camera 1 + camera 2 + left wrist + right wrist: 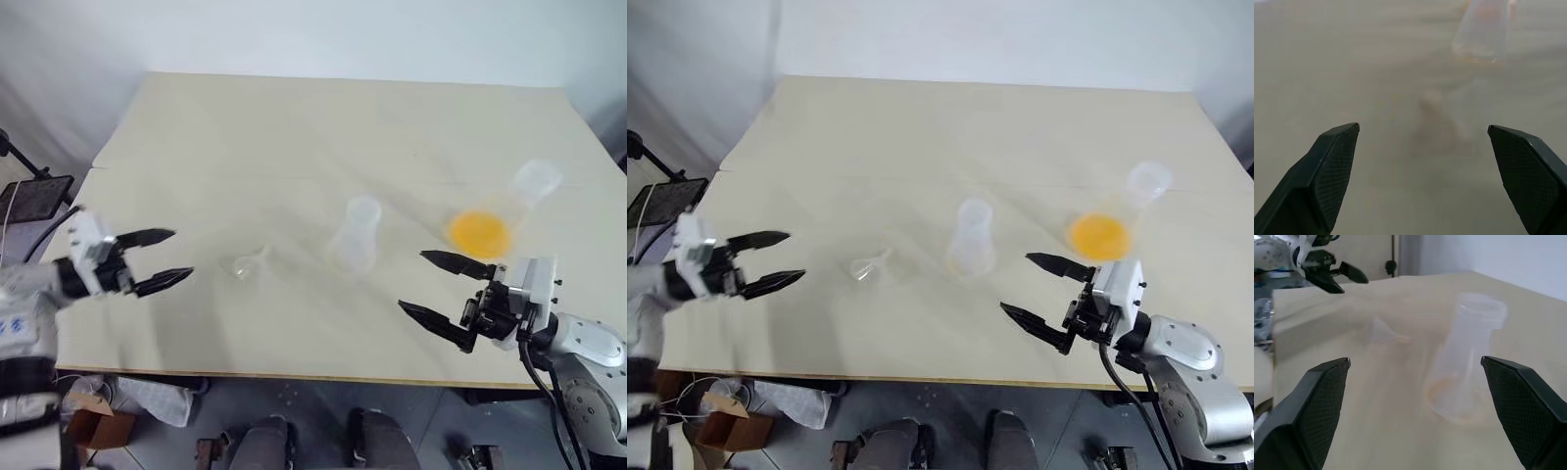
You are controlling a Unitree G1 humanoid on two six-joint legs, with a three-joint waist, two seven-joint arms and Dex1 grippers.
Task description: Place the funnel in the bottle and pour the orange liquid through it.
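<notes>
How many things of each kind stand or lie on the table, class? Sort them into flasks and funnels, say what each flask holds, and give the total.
Flasks: 2, the frosted bottle, empty, and the larger clear flask holding the orange liquid.
Funnels: 1, the clear funnel lying on the table left of the bottle.
Total: 3 things.

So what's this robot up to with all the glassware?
Nothing is being held yet. Both grippers are open above the table: the left gripper near the tiny clear funnel, which lies on its side, the right gripper in front of the frosted bottle. A bigger flask with orange liquid stands to the right. The funnel is not yet in the bottle, and nothing is poured.
</notes>
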